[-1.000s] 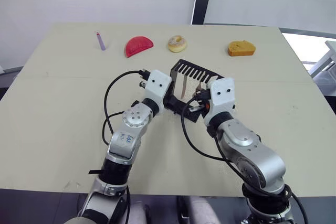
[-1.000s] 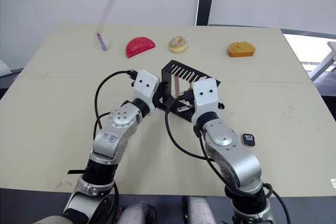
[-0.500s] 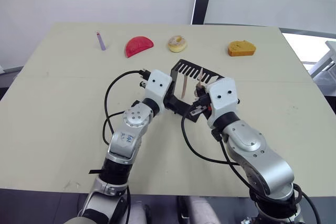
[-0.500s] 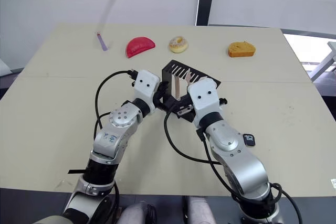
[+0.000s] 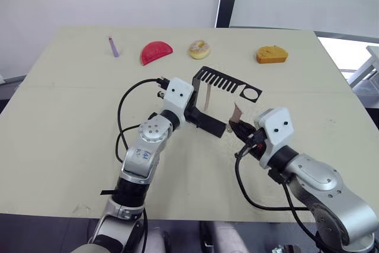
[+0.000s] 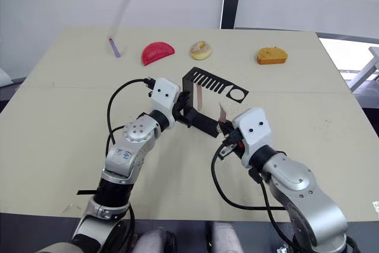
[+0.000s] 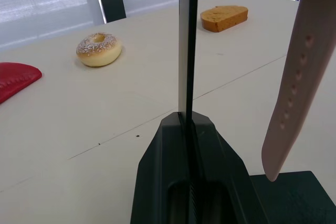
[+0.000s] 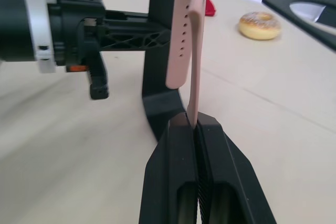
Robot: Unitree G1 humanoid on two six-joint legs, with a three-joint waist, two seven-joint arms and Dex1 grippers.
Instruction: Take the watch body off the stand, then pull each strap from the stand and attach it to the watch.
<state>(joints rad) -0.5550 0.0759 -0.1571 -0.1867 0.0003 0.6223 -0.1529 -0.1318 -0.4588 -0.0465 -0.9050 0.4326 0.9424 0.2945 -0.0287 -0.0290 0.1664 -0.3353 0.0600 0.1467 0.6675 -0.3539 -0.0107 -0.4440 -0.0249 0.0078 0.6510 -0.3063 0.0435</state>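
The black stand is upright mid-table. My left gripper is shut on its upright, which runs edge-on between the fingers in the left wrist view. One pale pink strap with small holes hangs from the stand's top arm. To the right of the stand, my right gripper is shut on the other pink strap, holding it upright and clear of the slots. The watch body is hidden.
Along the table's far side lie a small purple stick, a red half-round piece, a doughnut and a bread slice. Black cables loop beside both wrists.
My right gripper has drawn back from the stand toward the right and the near edge, taking one pink strap out of the slots. The left gripper has kept its hold on the stand.
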